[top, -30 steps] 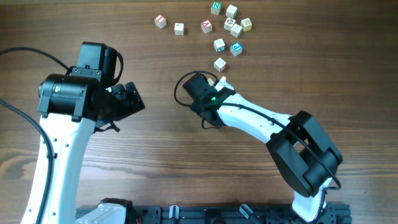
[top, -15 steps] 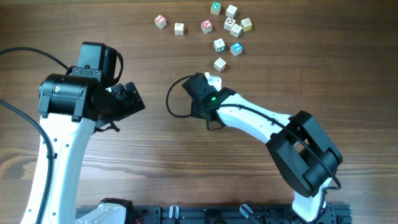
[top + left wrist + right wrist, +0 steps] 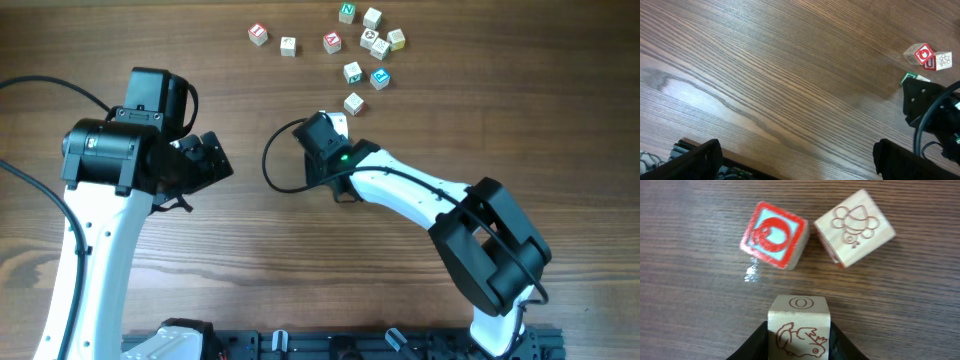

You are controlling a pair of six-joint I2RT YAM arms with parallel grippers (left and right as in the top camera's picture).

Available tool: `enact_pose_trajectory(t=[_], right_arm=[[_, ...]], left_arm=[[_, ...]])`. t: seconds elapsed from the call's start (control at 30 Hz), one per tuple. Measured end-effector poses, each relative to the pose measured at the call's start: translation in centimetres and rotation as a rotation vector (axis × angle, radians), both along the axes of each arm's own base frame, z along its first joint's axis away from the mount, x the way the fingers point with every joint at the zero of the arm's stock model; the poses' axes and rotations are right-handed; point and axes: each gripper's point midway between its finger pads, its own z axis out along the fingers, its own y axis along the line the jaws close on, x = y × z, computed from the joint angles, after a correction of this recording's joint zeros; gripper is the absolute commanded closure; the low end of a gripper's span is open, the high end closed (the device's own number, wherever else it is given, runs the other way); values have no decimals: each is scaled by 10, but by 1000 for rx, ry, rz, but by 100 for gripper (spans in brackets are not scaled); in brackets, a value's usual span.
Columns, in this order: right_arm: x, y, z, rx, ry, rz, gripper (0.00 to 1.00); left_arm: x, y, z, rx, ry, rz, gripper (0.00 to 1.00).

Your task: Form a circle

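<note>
Right wrist view: the right gripper (image 3: 799,347) has its jaws narrowed onto a pale cube (image 3: 799,322) marked O. Just ahead lie a red-faced cube (image 3: 774,235) and a bee-engraved cube (image 3: 855,226). This trio is the circle (image 3: 790,255), a cluster near the table's middle, short of the scattered cubes (image 3: 365,45) by the far edge. The left gripper (image 3: 797,152) is spread wide and holds nothing.

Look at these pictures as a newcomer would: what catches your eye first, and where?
The right gripper clamps a pale wooden cube engraved with an O, low in the right wrist view. Just beyond it sit a red-faced wooden cube and a pale wooden cube with a bee outline, close together. Overhead, small lettered wooden cubes lie scattered at the picture's top.
</note>
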Motion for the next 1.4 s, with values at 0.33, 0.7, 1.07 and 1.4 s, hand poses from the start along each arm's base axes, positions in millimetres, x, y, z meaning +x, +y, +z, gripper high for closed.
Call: enact_pose_trajectory(t=[0.33, 0.7, 1.07, 1.4], right_arm=[[10, -21, -2, 23, 27, -131, 71], [10, -20, -2, 27, 26, -128, 78], [11, -16, -1, 42, 24, -121, 76], [5, -4, -5, 97, 55, -142, 75]], left_arm=[[0, 0, 0, 0, 0, 0, 0], [0, 0, 0, 0, 0, 0, 0], [0, 0, 0, 0, 0, 0, 0], [0, 0, 0, 0, 0, 0, 0]])
